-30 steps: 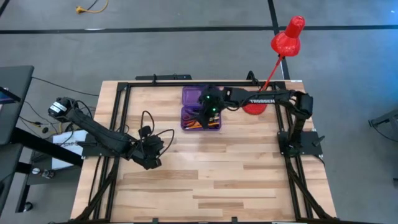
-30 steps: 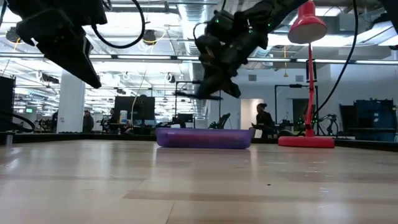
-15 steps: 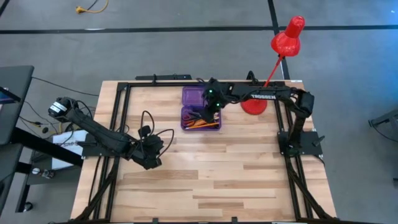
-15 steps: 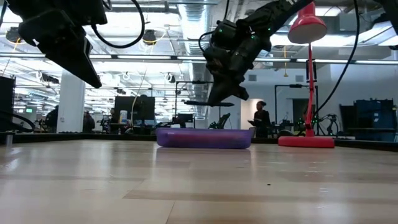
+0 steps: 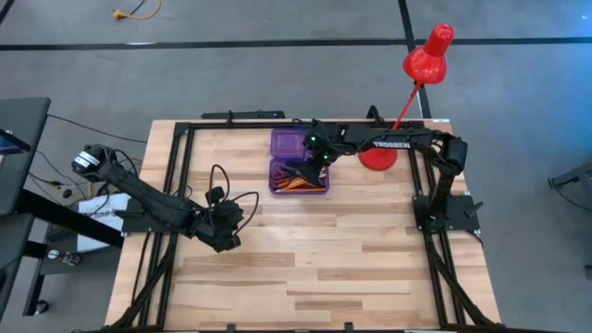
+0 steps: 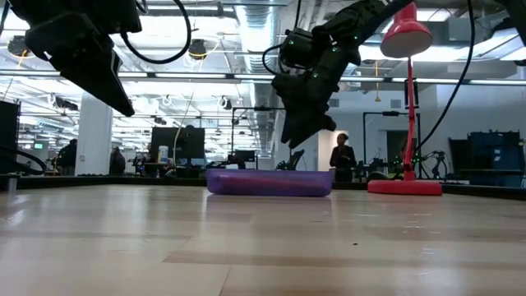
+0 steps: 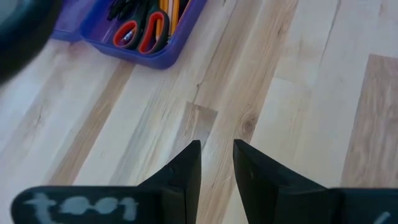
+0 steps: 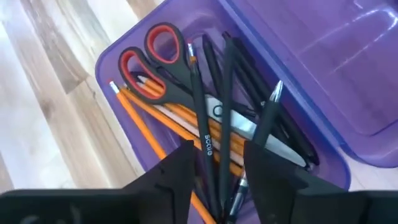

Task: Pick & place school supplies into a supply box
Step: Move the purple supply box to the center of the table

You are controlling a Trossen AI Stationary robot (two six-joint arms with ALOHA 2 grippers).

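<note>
The purple supply box (image 5: 298, 163) lies open at the table's far middle, its lid flat on the far side. In its tray rest red-handled scissors (image 8: 155, 59), orange pencils (image 8: 138, 121) and black pens (image 8: 208, 118). My right gripper (image 8: 217, 152) hovers open just above the tray, pointing steeply down, with nothing between its fingers; the low view shows it (image 6: 297, 144) clear of the box (image 6: 269, 182). My left gripper (image 7: 217, 149) hangs over bare wood at the table's left (image 5: 226, 240), its fingers a narrow gap apart and empty.
A red desk lamp stands right of the box, its base (image 5: 377, 157) on the table's far right and its head (image 5: 427, 57) beyond the far edge. Black frame rails (image 5: 180, 185) run along the table's sides. Bare wood fills the near half.
My right gripper has shifted a little toward the table's right over the box, tipped more steeply down and opened. The thin black pen it held level above the box has left its fingers and no longer shows under them in the low view.
</note>
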